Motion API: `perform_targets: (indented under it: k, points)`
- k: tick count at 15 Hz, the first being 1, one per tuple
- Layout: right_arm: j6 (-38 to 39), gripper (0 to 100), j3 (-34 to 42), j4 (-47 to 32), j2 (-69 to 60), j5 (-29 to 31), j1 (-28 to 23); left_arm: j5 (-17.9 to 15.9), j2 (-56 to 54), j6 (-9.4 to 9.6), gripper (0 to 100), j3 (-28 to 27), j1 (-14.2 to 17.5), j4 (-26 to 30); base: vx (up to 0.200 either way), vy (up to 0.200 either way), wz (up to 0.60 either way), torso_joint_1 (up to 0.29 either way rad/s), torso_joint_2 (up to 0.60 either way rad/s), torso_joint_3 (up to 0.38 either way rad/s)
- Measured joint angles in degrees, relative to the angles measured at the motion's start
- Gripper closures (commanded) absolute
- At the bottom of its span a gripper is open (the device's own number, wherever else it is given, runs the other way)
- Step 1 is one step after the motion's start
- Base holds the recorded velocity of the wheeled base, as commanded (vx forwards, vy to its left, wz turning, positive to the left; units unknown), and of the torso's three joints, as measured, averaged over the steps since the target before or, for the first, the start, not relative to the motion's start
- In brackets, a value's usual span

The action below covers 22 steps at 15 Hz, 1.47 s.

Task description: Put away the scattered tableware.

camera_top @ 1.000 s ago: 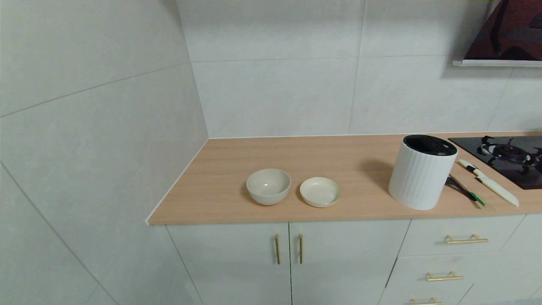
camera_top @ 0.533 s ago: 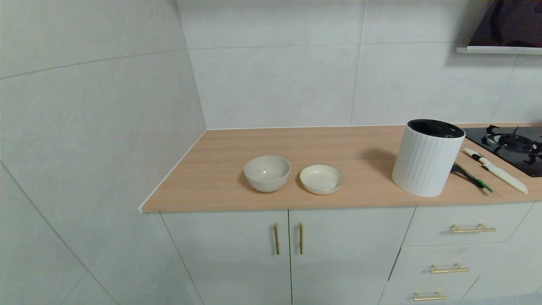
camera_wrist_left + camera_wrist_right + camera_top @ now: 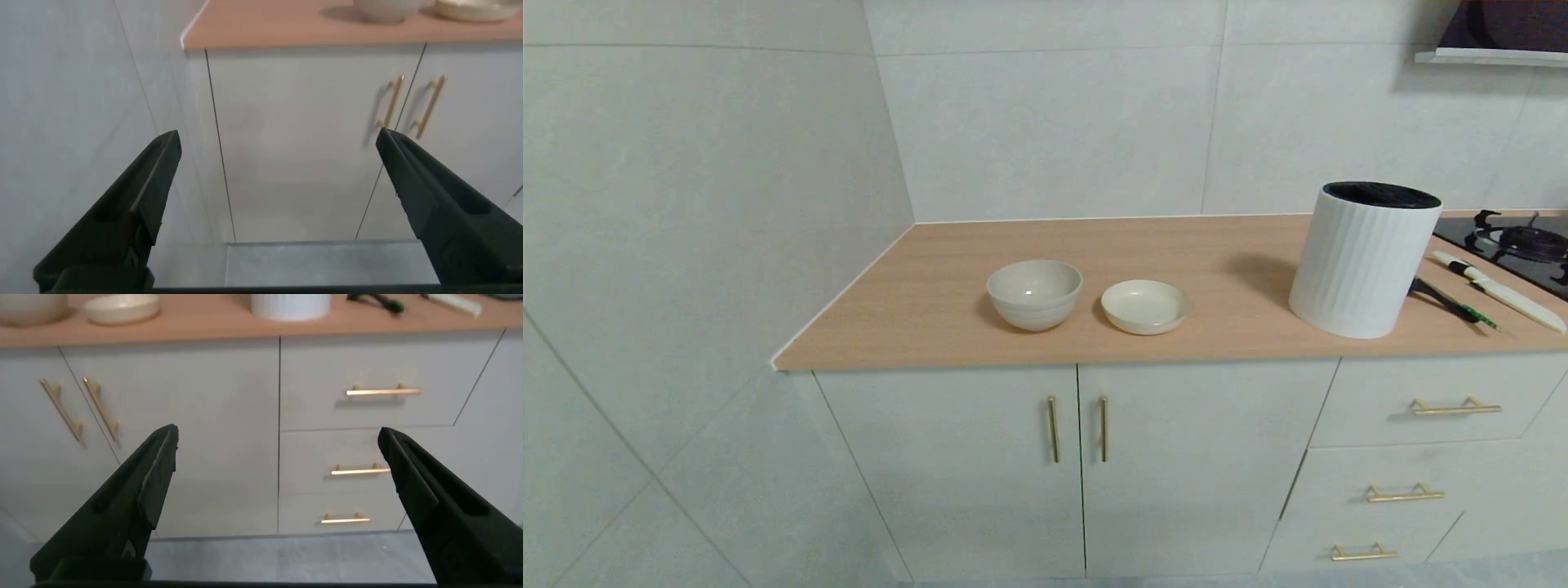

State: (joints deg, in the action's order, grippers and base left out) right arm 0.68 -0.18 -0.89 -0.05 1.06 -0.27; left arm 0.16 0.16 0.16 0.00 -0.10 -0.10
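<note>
Left wrist view: my left gripper [image 3: 278,220] hangs low in front of the cabinet, its dark fingers [image 3: 143,208] spread wide with nothing between them. Through the gap I see the pale double doors [image 3: 302,147] with their brass handles [image 3: 394,102], and a strip of grey floor [image 3: 310,261] below. The tiled side wall [image 3: 73,122] stands close on the outer side and meets the cabinet at the corner.

My right gripper [image 3: 278,506] is just as wide and holds nothing. It faces the stack of three drawers [image 3: 384,433].

Both grippers sit below the front edge of the wooden countertop [image 3: 947,327] and well apart from it.

Up on that surface, the bowl [image 3: 1035,294] and the shallow dish [image 3: 1145,306] stand upright side by side above the double doors, near each other but not touching and back from the front edge. Wood grain shows between the dish and the ribbed white holder [image 3: 1364,260], which stands farther to my right. Just beyond the holder lie a black-handled utensil [image 3: 1454,304] and a pale knife [image 3: 1499,290], both flat on the wood beside the black hob [image 3: 1519,245].

The grey-tiled back wall [image 3: 1054,122] closes off the counter, with the corner of a hood [image 3: 1494,33] above the hob.
</note>
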Motion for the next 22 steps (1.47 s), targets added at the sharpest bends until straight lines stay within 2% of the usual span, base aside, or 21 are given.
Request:
perform_targets:
  k: [16, 22]
  points:
    - [0.0, 0, 0.0, 0.0, 0.0, 0.0, 0.0, 0.0, 0.0, 0.02, 0, 0.0, 0.0, 0.0, 0.000, 0.000, 0.00, -0.172, 0.47, 0.294]
    - [0.0, 0, 0.0, 0.0, 0.0, 0.0, 0.0, 0.0, 0.0, 0.00, 0, 0.0, 0.0, 0.0, 0.000, 0.000, 0.00, -0.029, 0.12, 0.080]
